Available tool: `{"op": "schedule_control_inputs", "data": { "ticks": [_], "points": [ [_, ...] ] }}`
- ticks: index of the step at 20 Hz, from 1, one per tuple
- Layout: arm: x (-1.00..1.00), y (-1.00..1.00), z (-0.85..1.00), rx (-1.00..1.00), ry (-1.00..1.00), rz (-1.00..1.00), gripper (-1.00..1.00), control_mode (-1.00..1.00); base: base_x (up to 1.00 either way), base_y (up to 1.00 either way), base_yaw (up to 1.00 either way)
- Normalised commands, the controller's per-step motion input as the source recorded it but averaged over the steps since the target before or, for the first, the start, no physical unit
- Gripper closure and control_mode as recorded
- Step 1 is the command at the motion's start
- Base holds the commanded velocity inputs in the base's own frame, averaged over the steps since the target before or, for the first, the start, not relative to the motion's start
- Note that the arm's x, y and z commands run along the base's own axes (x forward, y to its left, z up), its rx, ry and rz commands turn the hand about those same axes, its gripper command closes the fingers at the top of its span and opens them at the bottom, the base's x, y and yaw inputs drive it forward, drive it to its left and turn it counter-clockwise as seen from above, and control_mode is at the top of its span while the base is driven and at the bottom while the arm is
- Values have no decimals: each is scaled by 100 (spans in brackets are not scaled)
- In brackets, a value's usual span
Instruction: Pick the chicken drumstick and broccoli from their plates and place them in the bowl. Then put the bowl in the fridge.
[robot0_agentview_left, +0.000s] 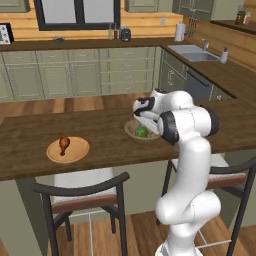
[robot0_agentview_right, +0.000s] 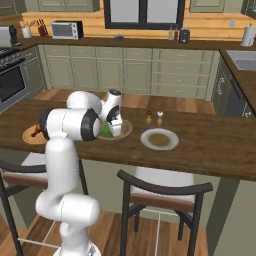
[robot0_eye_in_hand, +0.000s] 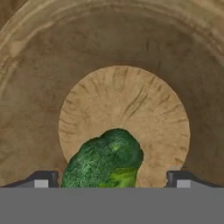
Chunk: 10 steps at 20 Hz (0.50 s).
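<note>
Hovering over the bowl (robot0_eye_in_hand: 39, 87) with the pincer (robot0_eye_in_hand: 113, 178) spread wide, tips standing apart on either side of the broccoli (robot0_eye_in_hand: 107, 159). Broccoli lying on the bowl's flat bottom, apparently released and touching neither tip. Judging the drop as done; lifting straight up next, keeping the tips wide so as not to drag the floret back out or nudge the rim. Drumstick (robot0_agentview_left: 64, 144) waiting on the wooden plate (robot0_agentview_left: 80, 152) farther left along the desk (robot0_agentview_left: 30, 145), well apart from the bowl. Pale plate (robot0_agentview_right: 170, 145) sitting bare to the right, near the shakers (robot0_agentview_right: 154, 118).
</note>
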Motion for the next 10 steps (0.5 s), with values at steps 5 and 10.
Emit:
{"op": "schedule_control_inputs", "data": {
  "ticks": [5, 10],
  "points": [
    [-70, 16, 80, -1, -9, 1, -100, -100, 0, 0, 0],
    [-83, 79, 42, -7, -9, 2, -100, -100, 0, 0, 0]
  ]
}}
